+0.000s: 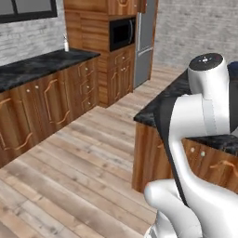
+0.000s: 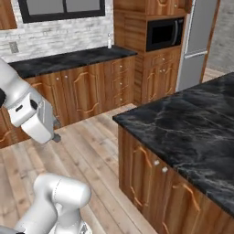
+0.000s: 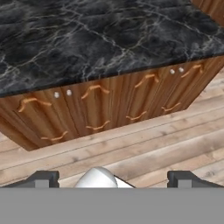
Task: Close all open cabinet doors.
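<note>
A Franka arm's gripper hangs with its jaws spread wide and nothing between them, its two dark fingertips poised above pale plank flooring. Just beyond stands a kitchen island topped in black marble, its cabinet doors (reddish-brown wood with curved arch mouldings and small round silver knobs) lying flush against the front. Across the open floor, a second run of cabinet doors sits under a long dark counter along a whitewashed brick wall; these too appear shut. Farther right, a stack of drawers meets a tall wooden unit housing a black microwave, with a grey refrigerator at the far end.
</note>
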You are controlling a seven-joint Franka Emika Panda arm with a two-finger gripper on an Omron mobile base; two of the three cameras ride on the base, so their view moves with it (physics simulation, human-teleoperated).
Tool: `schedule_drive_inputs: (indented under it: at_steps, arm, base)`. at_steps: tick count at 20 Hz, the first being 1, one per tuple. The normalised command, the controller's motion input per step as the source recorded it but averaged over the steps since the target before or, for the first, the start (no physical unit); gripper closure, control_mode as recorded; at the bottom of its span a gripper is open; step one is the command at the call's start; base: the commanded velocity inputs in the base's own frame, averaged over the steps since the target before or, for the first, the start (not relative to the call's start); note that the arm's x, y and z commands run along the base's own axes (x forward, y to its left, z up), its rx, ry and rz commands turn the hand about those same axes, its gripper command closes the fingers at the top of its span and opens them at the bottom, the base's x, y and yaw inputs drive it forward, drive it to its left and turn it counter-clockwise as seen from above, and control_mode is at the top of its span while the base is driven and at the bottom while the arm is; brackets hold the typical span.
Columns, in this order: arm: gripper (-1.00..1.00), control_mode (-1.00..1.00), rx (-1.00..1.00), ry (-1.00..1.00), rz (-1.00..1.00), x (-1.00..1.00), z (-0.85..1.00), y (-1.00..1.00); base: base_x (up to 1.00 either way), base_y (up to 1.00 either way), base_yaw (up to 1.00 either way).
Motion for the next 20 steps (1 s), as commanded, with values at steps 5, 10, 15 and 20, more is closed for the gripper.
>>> schedule_drive_inputs:
  at_steps: [5, 10, 15, 20]
  arm:
    - [-1.0, 1.0, 0.0, 0.0, 0.0, 0.0, 0.0, 0.0]
    - [-1.0, 1.0, 0.0, 0.0, 0.0, 0.0, 0.0, 0.0]
    - [-1.0, 1.0, 0.0, 0.0, 0.0, 0.0, 0.0, 0.0]
    - [-1.0, 1.0, 0.0, 0.0, 0.0, 0.0, 0.0, 0.0]
  base:
    - [1.0, 1.0, -0.05]
    - [1.0, 1.0, -0.05]
    - [1.0, 1.0, -0.04]
    - [1.0, 0.66, -0.12]
